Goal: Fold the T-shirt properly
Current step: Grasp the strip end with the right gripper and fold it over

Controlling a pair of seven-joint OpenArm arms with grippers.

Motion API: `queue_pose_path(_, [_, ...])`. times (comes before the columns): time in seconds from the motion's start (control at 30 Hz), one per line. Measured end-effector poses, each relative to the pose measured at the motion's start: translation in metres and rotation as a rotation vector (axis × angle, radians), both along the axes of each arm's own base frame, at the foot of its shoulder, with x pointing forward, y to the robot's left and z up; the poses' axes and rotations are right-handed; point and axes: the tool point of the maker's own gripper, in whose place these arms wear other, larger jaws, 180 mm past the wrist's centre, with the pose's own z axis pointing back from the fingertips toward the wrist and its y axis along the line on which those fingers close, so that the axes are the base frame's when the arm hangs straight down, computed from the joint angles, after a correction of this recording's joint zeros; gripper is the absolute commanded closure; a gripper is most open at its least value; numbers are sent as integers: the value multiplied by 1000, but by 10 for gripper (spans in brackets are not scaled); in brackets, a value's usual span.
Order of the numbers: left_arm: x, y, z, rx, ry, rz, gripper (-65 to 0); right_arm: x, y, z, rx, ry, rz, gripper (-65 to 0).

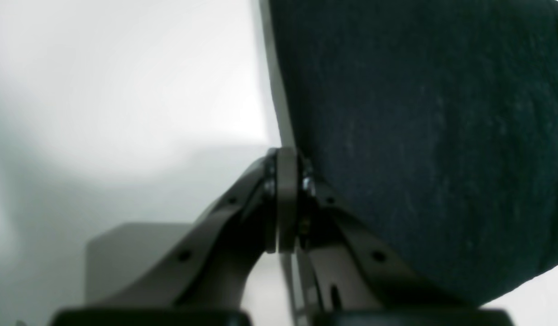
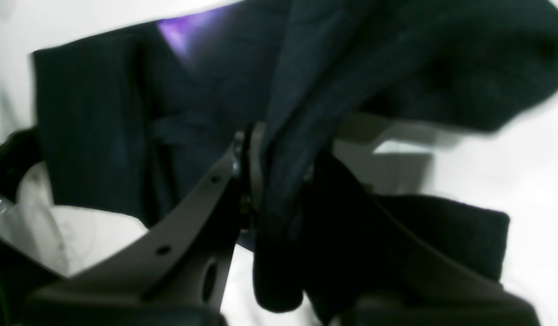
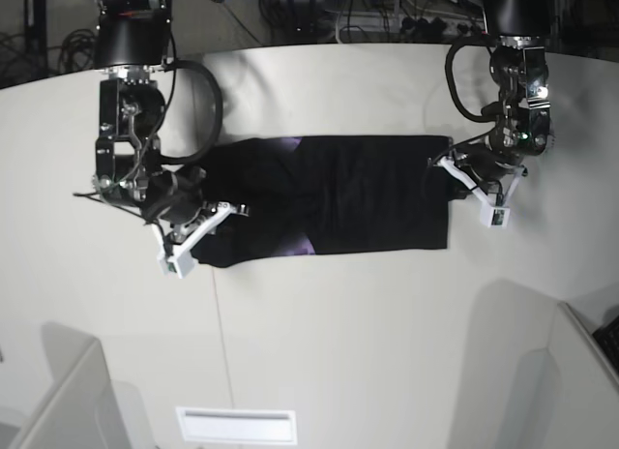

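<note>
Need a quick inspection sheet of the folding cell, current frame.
Surface: white table, bare around the garment.
Job's things: black T-shirt lying as a long band between the arms, purple print peeking out near its left end in the base view.
Clutter: nothing seen.
Grippers: left gripper shut at the shirt's edge; right gripper shut on a bunch of the shirt.
Cables: black hoses on both arms; loose wiring behind the table.
Surroundings: grey panels along the near edge.
</note>
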Motion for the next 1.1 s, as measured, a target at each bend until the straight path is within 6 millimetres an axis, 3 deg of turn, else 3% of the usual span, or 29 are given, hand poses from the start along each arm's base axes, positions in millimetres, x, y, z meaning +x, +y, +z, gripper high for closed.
queue_pose_path(0.4, [-4, 29, 4, 73, 11, 2, 0, -9, 66, 34, 69, -54, 83, 0])
queue_pose_path(0.57, [-2, 61, 14, 97, -15, 90, 0, -13, 88, 41, 98, -63, 126, 0])
queue_pose_path(0.73, [-5, 73, -1, 165, 29, 94, 0, -16, 107, 46, 132, -66, 148, 0])
queue_pose_path(1.0, [8, 34, -6, 184, 17, -17, 0, -16, 117, 51, 160, -69, 149, 0])
queue_pose_path(1.1, [9, 24, -8, 175, 11, -23, 0, -23, 131, 52, 160, -72, 191, 0])
